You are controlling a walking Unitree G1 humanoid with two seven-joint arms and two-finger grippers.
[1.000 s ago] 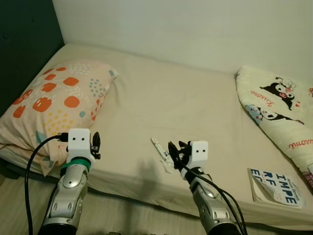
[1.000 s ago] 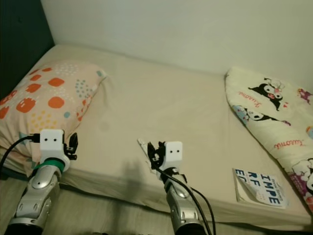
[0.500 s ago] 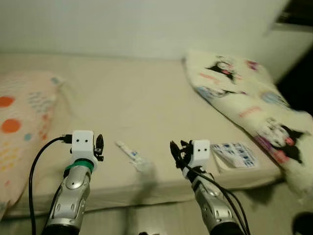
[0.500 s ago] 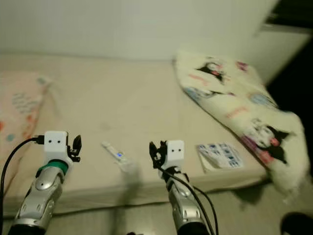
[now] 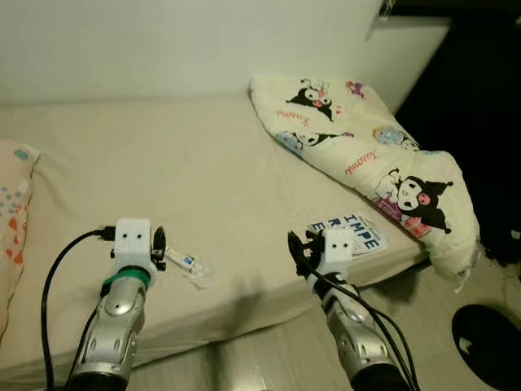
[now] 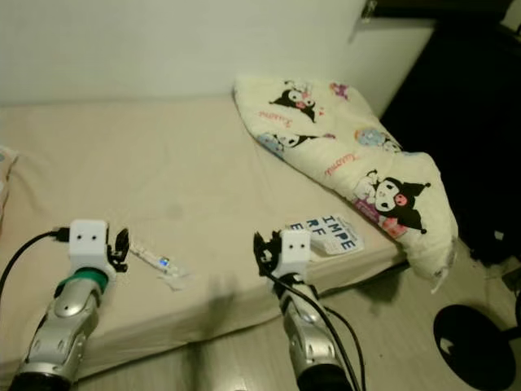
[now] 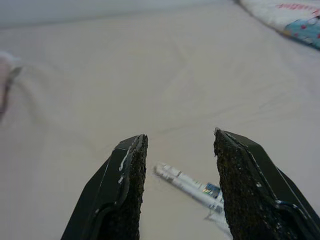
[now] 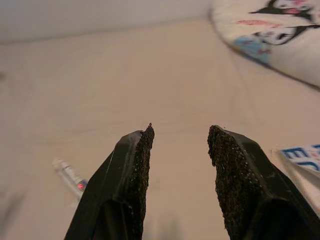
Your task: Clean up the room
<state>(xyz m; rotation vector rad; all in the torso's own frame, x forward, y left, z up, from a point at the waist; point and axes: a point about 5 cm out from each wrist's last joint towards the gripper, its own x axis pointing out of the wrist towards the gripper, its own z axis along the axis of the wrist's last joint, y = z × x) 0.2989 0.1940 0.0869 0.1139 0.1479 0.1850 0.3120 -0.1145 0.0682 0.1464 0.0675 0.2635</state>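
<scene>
— Tube [image 5: 189, 264] lay on the bed [image 5: 163, 179] at one o'clock of the left gripper [image 5: 158, 244], book [image 5: 352, 230] at one o'clock of the right gripper [image 5: 299, 248]. Both jaws stood half open, empty.
— Best to come down over the tube's middle, then close. Its label was unreadable; the pillow [image 5: 15, 220] was cut off at nine o'clock.

Matt beige cloth bed sheet [image 5: 203, 179]; soft printed blanket [image 5: 358, 155]; glossy paper booklet [image 5: 352, 230].
</scene>
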